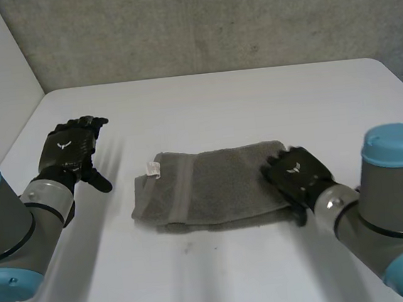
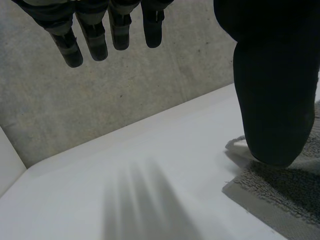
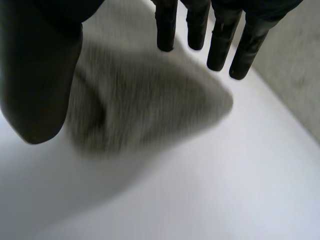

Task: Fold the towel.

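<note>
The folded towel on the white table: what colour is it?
The folded terry towel is grey, with a small white label; the head view shows it best.

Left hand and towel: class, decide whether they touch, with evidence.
Apart. The head view shows the left hand, fingers straight, beside the towel with bare white table between them.

The towel [image 1: 212, 186] lies in the middle of the table [image 1: 218, 99]. The left hand [image 1: 70, 155] is left of it, apart. The right hand [image 1: 296, 174] is over its right end.
</note>
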